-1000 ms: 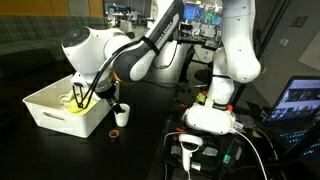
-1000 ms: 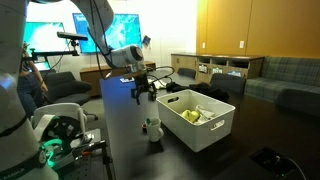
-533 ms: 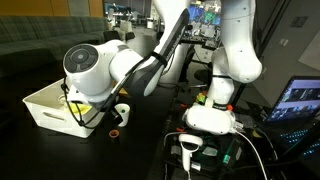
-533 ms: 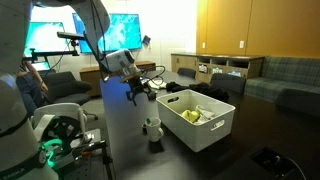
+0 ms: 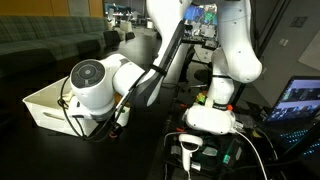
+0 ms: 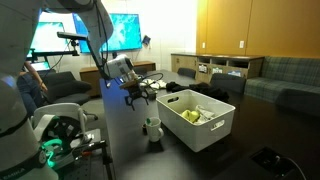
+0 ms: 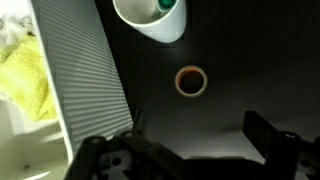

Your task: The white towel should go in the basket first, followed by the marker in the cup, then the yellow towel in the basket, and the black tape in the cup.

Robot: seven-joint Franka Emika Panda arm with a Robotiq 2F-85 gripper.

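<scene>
In the wrist view, my gripper [image 7: 200, 137] is open and empty above the dark table. A small orange roll of tape [image 7: 190, 81] lies flat just ahead of the fingers. The white cup [image 7: 152, 18] with a green marker [image 7: 165, 4] in it stands beyond the tape. The white basket [image 7: 88, 90] is on the left and holds the yellow towel [image 7: 25, 80] and a bit of white towel [image 7: 10, 30]. In an exterior view, the gripper [image 6: 137, 95] hangs between the cup [image 6: 152, 128] and the basket [image 6: 215, 135].
The table surface [image 7: 250, 60] is dark. The robot base [image 5: 212, 115] stands at the table's side, with cables and a laptop [image 5: 298, 98] near it. In an exterior view, the arm's wrist [image 5: 92, 85] hides much of the basket [image 5: 40, 105].
The gripper has moved lower over the table beside the basket, by the cup and tape. It stays open and empty.
</scene>
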